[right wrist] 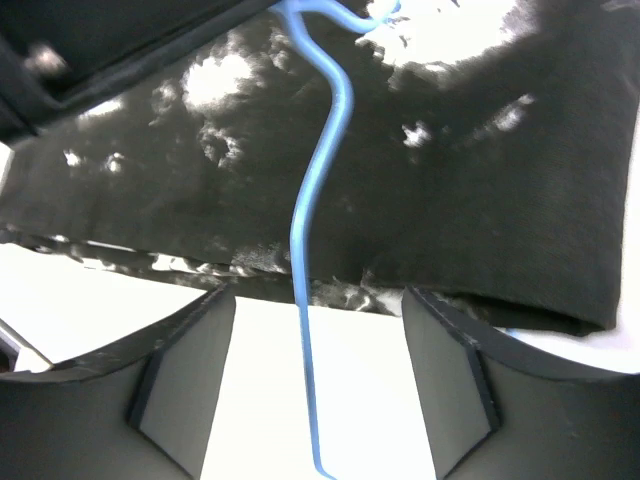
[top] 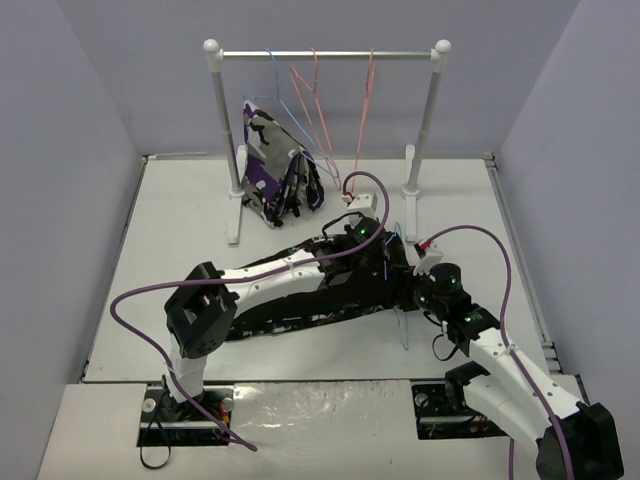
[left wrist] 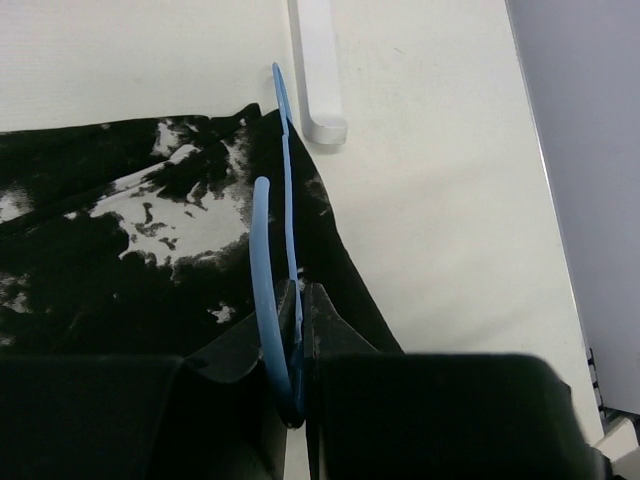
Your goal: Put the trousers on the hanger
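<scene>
Left gripper [left wrist: 298,300] clamped on hanger [left wrist: 285,200], wire running straight ahead over trousers [left wrist: 150,260]; right gripper [right wrist: 318,370] spread wide, straddling that wire, not touching.

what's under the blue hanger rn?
Mostly the trousers: the hanger wire lies across the black splotched fabric, one end over bare table. The left tool is shut on the wire. Whether any of the hanger passes beneath the fabric is hidden.

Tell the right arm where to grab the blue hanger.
On the hanger, take the bare straight wire sticking out past the trousers over the table. Come from the near side, straddling it; the open right gripper is lined up so, and no fabric lies there.
</scene>
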You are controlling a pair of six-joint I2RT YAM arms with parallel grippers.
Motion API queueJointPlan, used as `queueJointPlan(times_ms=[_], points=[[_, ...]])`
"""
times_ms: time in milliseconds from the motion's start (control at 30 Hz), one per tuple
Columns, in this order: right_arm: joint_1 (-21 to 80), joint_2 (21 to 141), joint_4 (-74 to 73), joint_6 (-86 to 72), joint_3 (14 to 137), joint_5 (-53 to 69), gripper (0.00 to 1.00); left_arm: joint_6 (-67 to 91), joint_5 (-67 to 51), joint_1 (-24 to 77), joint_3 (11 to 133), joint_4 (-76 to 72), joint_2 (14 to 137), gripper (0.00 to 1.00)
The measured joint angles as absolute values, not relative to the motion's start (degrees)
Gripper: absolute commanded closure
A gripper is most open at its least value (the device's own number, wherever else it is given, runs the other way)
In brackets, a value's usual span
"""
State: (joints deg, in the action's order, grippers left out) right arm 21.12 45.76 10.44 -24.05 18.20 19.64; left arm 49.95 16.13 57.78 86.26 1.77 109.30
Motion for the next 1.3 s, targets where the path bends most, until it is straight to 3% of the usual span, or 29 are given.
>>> queueJointPlan(times_ms=[267,467,667,867,1300], points=[[21.1,44.95,0.62,-23.5,27.91,12.87,0.38,50.02,18.31,57.78,86.26,4.33,109.3,1.0],[18.34,48.23,-8.32,-21.92,39.72,4.7,0.35,50.41,19.33,57.78,86.26,5.1,109.3,1.0],[10.11,64.02,-10.28,-20.91,46.05,7.6,0.29,51.01,19.72,57.78,85.89,5.16,109.3,1.0],[9.35,79.66,-11.4,-20.97,48.86,13.59,0.29,51.17,19.95,57.78,85.45,5.08,109.3,1.0],[6.57,87.82,-8.24,-20.93,51.94,16.56,0.35,51.34,19.95,57.78,81.64,2.96,107.85,1.0]])
